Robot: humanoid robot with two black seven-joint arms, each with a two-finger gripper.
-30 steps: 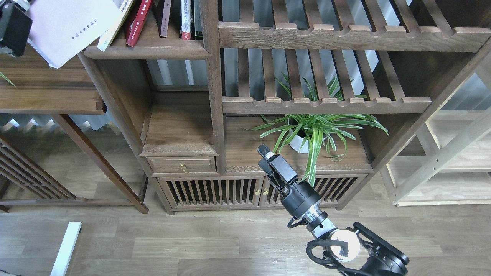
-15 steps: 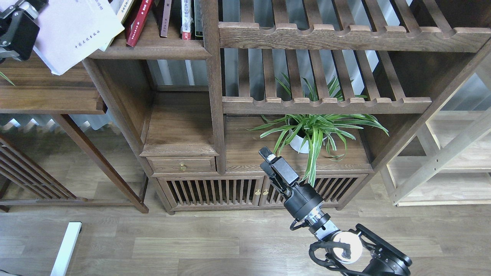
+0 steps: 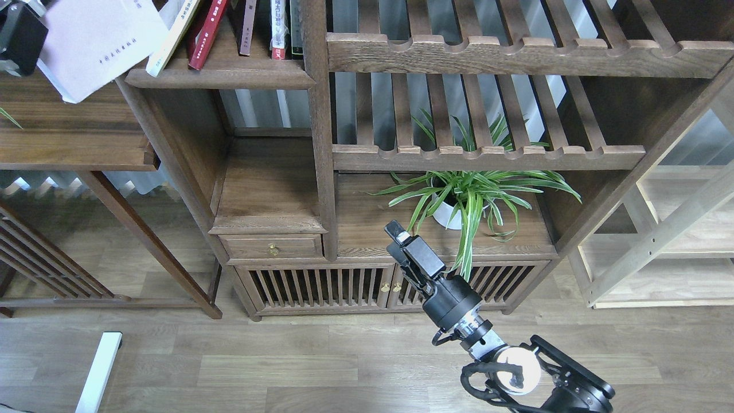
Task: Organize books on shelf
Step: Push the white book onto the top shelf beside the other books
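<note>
My left gripper (image 3: 26, 28) is at the top left and shut on the left edge of the pale lavender-white book (image 3: 100, 46). It holds the book tilted in the air, just left of the bookcase's narrow compartment. On the dark-brown shelf board (image 3: 223, 76) the yellow-green and white book (image 3: 172, 37) and the red book (image 3: 207, 33) lean to the right. My right gripper (image 3: 395, 232) hangs low in front of the cabinet, empty. It points away from me and its fingers cannot be told apart.
Slim volumes (image 3: 278, 26) stand upright at the shelf's right end against the post (image 3: 315, 115). A potted spider plant (image 3: 467, 198) sits just right of my right gripper. A side table (image 3: 69, 143) lies below the held book. Slatted shelves (image 3: 487, 54) fill the right.
The pale book swung right toward the shelf, overlapping the yellow-green book, then came back left and slightly up with my left gripper. The right arm barely moved.
</note>
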